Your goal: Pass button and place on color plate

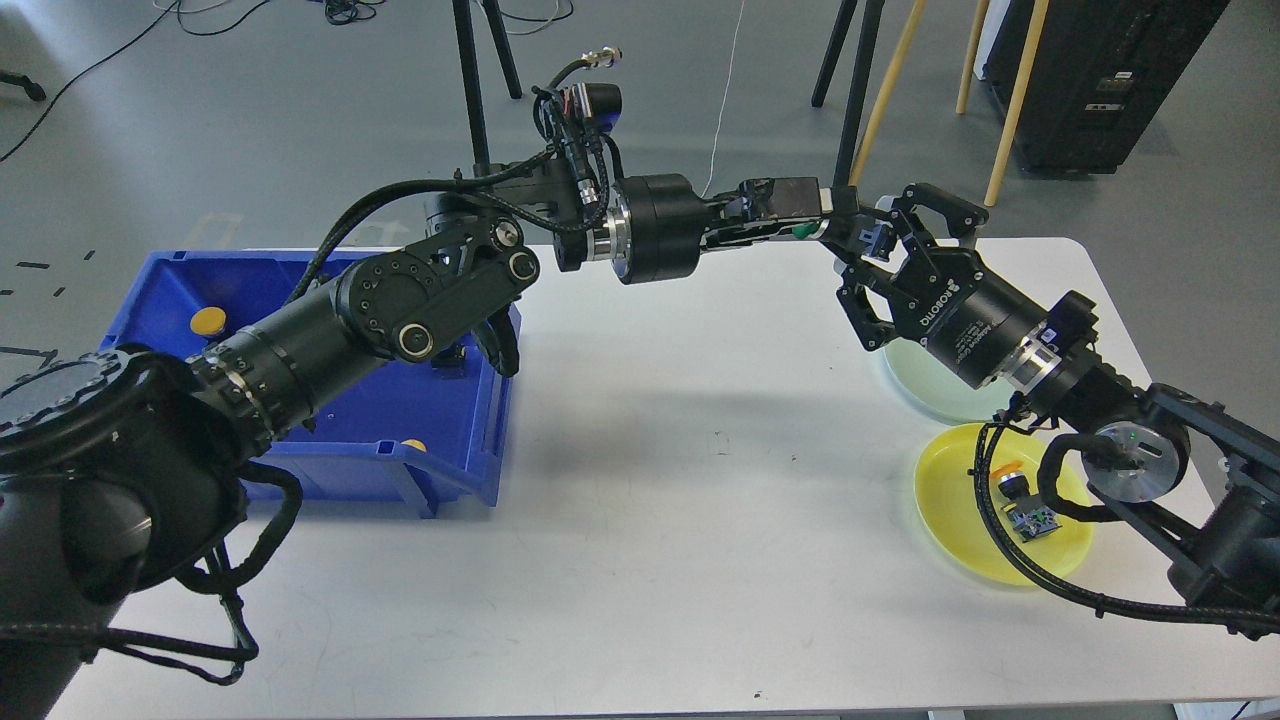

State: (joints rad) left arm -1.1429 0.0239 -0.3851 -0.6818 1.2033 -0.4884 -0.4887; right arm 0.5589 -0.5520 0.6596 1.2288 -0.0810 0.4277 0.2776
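Note:
My left gripper (835,226) reaches out over the table's far right and is shut on a green button (800,230) with a dark blue base (876,238). My right gripper (872,245) faces it, and its fingers (940,203) are shut at the button's base. I cannot tell if they touch it. A pale green plate (935,395) lies under the right gripper's body. A yellow plate (950,520) lies nearer, with an orange button (1018,500) on it.
A blue bin (390,420) stands at the left and holds yellow buttons (208,321); my left arm hides part of it. Tripod legs and wooden poles stand beyond the table's far edge. My right arm's cables hang over the yellow plate.

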